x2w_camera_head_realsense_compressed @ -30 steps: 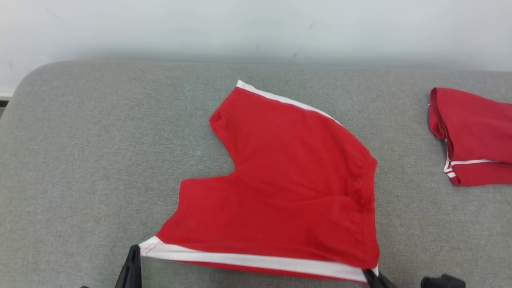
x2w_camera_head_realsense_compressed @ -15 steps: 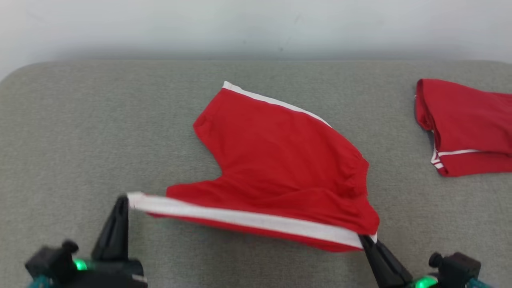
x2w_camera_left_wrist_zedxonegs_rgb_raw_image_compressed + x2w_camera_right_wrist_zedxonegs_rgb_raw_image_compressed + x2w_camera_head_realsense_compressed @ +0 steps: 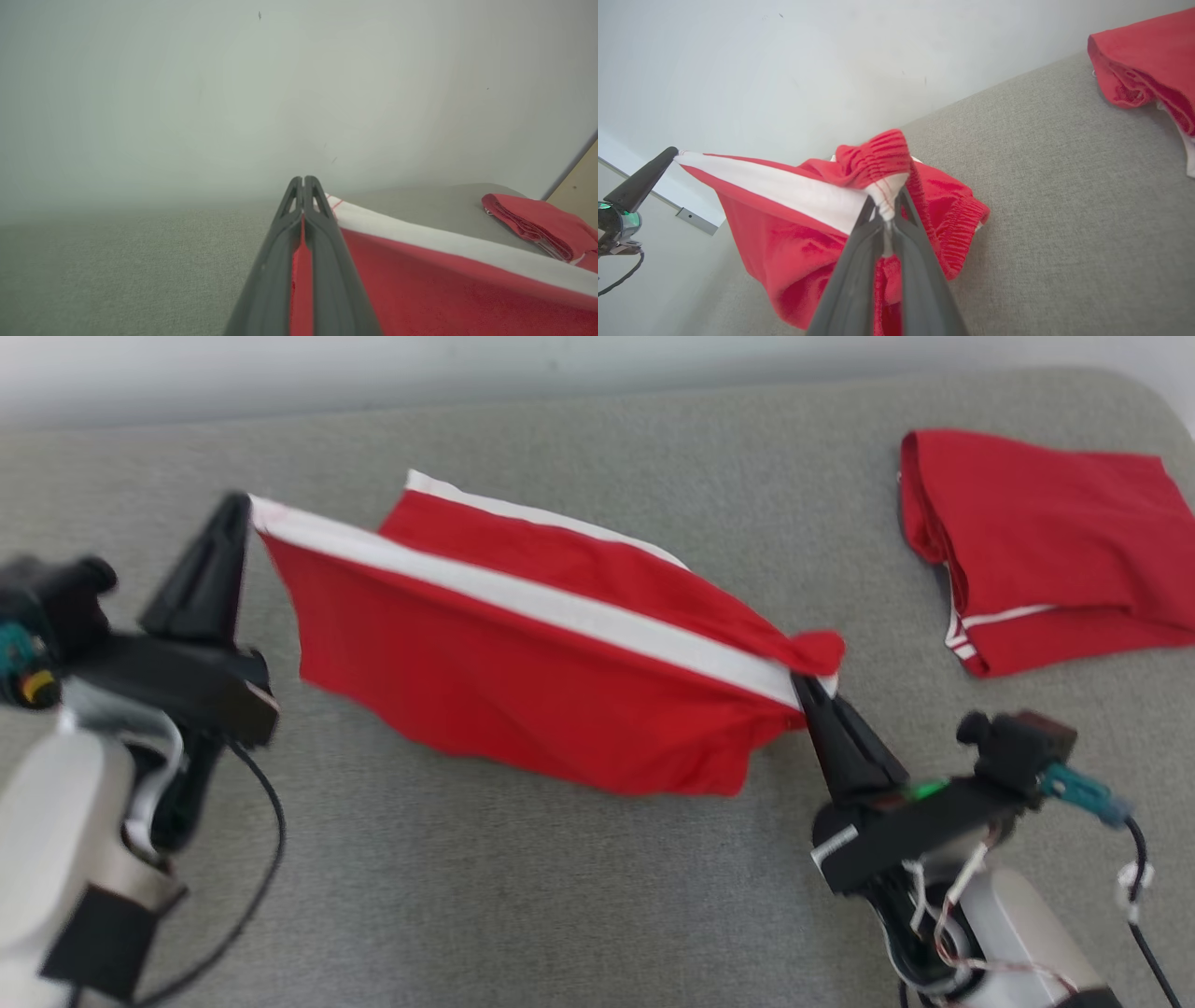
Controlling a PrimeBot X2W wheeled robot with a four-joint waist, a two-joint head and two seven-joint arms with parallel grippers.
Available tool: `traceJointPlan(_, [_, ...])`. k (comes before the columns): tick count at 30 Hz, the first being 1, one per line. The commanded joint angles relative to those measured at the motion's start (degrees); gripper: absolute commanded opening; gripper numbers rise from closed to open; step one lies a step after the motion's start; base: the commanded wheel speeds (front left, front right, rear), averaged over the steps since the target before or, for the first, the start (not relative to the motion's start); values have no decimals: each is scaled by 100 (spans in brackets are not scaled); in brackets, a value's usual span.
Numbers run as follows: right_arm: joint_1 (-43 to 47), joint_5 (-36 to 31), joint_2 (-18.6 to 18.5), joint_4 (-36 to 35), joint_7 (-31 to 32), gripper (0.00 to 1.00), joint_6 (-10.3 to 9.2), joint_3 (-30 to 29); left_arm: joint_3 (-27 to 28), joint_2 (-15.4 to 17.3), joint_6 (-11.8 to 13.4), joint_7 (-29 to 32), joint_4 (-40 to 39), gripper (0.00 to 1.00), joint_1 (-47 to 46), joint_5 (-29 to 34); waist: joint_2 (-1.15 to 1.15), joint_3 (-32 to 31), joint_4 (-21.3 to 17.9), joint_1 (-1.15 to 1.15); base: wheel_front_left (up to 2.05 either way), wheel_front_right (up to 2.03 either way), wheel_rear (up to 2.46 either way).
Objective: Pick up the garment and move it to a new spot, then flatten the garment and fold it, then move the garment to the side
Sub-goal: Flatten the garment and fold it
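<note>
I am holding the red shorts (image 3: 523, 663) stretched between both grippers over the grey cushion (image 3: 485, 896). My left gripper (image 3: 241, 509) is pinching one end of the white stripe, and my right gripper (image 3: 810, 695) is pinching the bunched waistband end. The cloth below is sagging, so it is likely creasing if I am lowering unevenly. The thin left pinch is risking a slip under harder pulling. Another folded red garment (image 3: 1046, 551) is lying well apart on my right, and the wall (image 3: 280, 373) is standing behind the cushion. Neither is blocking me.
</note>
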Motion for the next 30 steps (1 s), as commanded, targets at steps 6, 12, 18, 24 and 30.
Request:
traceJointPlan(6, [-790, -99, 291, 651, -5, 0, -17, 48, -296, 279, 19, 166, 940, 0, -1025, -150, -1, 693, -589, -1, 0, 0, 0])
traceJointPlan(12, [-1341, -176, 484, 1214, -124, 0, -17, 120, -797, 318, 19, 161, 1692, 0, -1744, -246, -1, 951, -728, -1, 0, 0, 0])
traceJointPlan(18, [-1727, -175, 581, 1581, -250, 0, -17, 252, -1370, 264, 18, 38, 2296, 0, -2358, -352, -1, 1128, -836, -1, 0, 0, 0])
traceJointPlan(24, [-1905, -179, 651, 1806, -329, 0, -17, 421, -1772, 248, 18, -100, 2754, 0, -2684, -520, -1, 1182, -937, -1, 0, 0, 0])
traceJointPlan(30, [-1917, -156, 617, 1877, -516, 100, -16, 565, -2085, 184, 17, -445, 3031, 100, -2648, -701, -1, 1020, -937, -1, 0, 0, 0])
